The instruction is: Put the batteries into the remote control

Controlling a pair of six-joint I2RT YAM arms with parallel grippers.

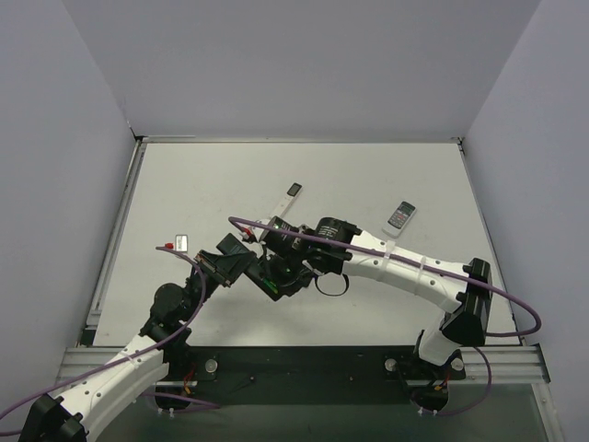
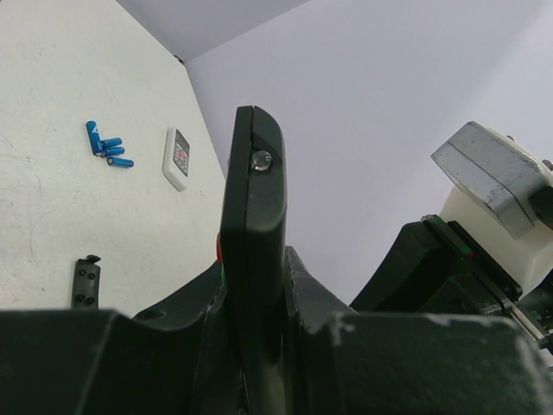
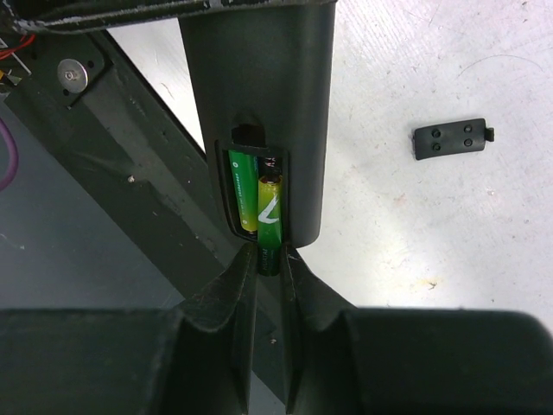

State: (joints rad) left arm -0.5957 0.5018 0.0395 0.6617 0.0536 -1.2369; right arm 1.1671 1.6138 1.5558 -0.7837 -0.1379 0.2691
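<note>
White table beneath, arms fold inward; left gripper clamps the remote control end-up, right gripper pinches a battery lengthwise at its open bay.

Print on batteries illegible

This looks to me like a robotics lab, more exactly a small test cell. The white counter is closed in by plain grey walls on three sides. The left arm and the right arm that I drive are bolted to an aluminium rail at its near edge. Purple cables hang in loose loops along them. The light is flat and even.
</note>
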